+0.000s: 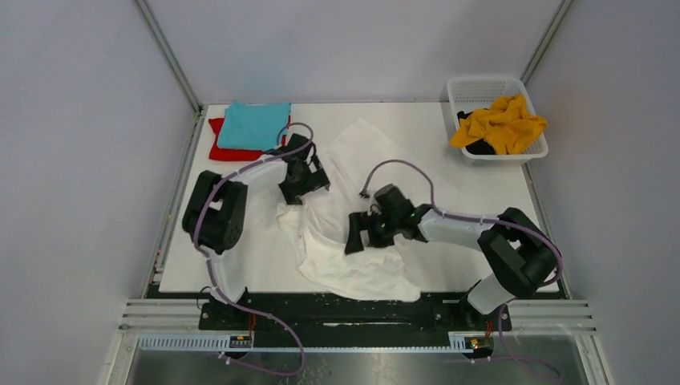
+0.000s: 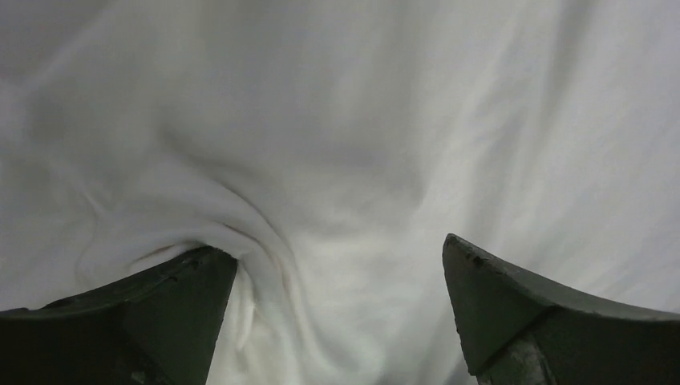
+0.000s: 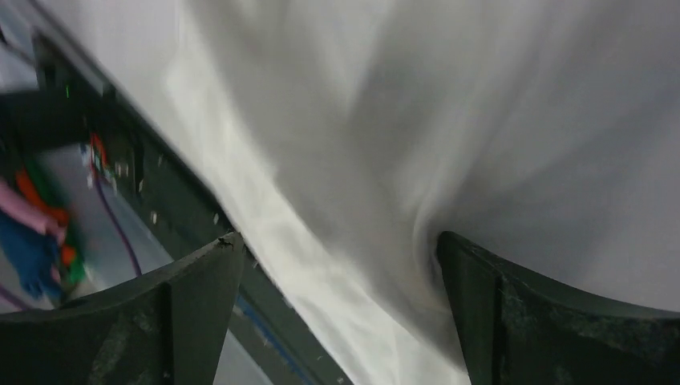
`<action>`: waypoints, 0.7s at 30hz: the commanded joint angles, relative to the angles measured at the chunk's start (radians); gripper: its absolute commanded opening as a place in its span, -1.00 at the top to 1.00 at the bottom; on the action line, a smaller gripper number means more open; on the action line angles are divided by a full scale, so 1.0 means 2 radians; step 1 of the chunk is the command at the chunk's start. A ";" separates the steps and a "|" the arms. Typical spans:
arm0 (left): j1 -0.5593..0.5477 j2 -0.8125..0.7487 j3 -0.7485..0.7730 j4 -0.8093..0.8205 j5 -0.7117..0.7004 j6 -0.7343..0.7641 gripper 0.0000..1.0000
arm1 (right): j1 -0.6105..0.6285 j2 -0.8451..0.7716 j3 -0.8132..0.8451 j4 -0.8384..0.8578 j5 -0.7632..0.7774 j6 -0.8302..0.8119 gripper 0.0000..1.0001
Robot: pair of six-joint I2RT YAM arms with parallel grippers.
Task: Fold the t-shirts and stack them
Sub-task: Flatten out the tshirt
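- Seen from above, the white t-shirt (image 1: 353, 273) lies crumpled in the middle of the table (image 1: 240, 265). One part reaches toward the far side and another is bunched near the front edge. I judge the step in hand is spreading it flat before the first fold.
- The left gripper (image 1: 303, 183) stands low over the left edge of this shirt, and the right gripper (image 1: 358, 234) is low over its middle.
- At the far left corner the teal t-shirt (image 1: 255, 125) lies folded on the red t-shirt (image 1: 216, 148), so a stack exists already. The mustard-yellow t-shirt (image 1: 501, 122) waits in a heap in the white lattice basket (image 1: 481, 87) at the far right.
- In the left wrist view the claw is wide, its dark fingers (image 2: 160, 313) well apart. Soft matte white cloth fills the gap, and the creases run together toward the left finger.
- In the right wrist view the claw is also wide. The cloth makes long smooth folds beside the dark rail (image 3: 200, 208) at the table's front edge, and the picture is a little blurred.
- For the next move, I think each claw must close on an edge or corner. Then they should pull apart gently, because such thin cloth wrinkles easily.
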State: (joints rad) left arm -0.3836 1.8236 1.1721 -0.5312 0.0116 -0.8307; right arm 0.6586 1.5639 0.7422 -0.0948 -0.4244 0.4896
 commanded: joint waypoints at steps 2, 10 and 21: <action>-0.058 0.142 0.175 0.043 0.064 0.026 -0.98 | 0.149 0.009 -0.008 -0.034 -0.039 0.044 -0.99; -0.083 0.240 0.382 -0.018 0.081 0.076 -0.98 | 0.142 -0.076 0.067 -0.095 0.060 -0.018 -0.99; -0.046 0.038 0.133 0.001 -0.056 0.097 -0.98 | -0.097 -0.191 0.012 -0.119 0.189 0.002 -0.99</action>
State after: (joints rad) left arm -0.5114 2.0048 1.5192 -0.5648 -0.0589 -0.6510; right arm 0.5346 1.1858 0.7746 -0.2909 -0.2050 0.4877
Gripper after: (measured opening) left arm 0.989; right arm 0.993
